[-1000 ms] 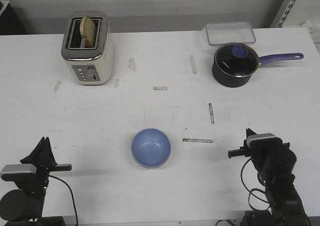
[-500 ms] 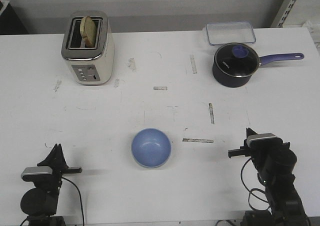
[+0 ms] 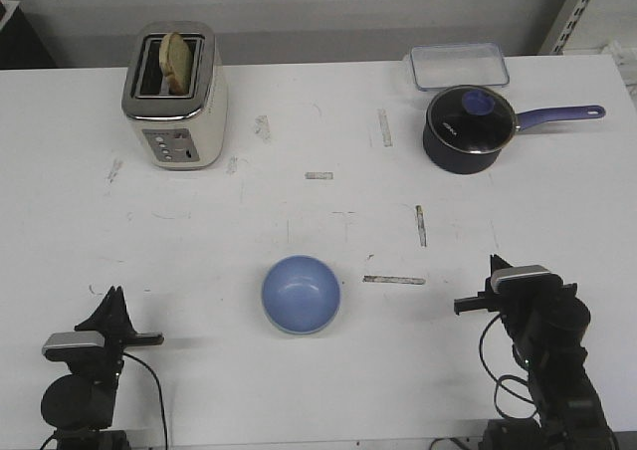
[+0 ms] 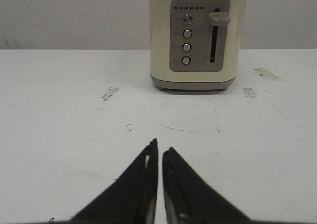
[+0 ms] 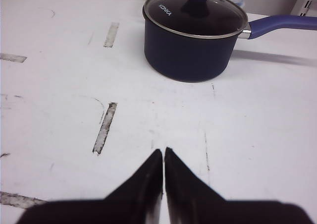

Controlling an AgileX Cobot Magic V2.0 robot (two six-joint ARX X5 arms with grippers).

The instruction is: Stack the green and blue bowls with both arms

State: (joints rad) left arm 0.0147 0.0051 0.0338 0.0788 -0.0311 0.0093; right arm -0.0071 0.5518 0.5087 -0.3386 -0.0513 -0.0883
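A light blue bowl (image 3: 301,294) sits upright on the white table (image 3: 328,221), near the front and midway between my arms. No green bowl shows on its own in any view; I cannot tell whether one lies under the blue bowl. My left gripper (image 3: 112,299) rests at the front left, shut and empty; in the left wrist view (image 4: 159,147) its fingers nearly touch above bare table. My right gripper (image 3: 493,265) rests at the front right, shut and empty, and shows the same in the right wrist view (image 5: 164,150).
A cream toaster (image 3: 175,97) with a slice of bread stands at the back left, straight ahead of the left gripper (image 4: 190,38). A navy saucepan (image 3: 469,128) with a purple handle is at the back right (image 5: 193,35), and a clear container (image 3: 459,66) lies behind it.
The left arm has shifted right and moved down, then stopped. The right arm and the blue bowl have not moved.
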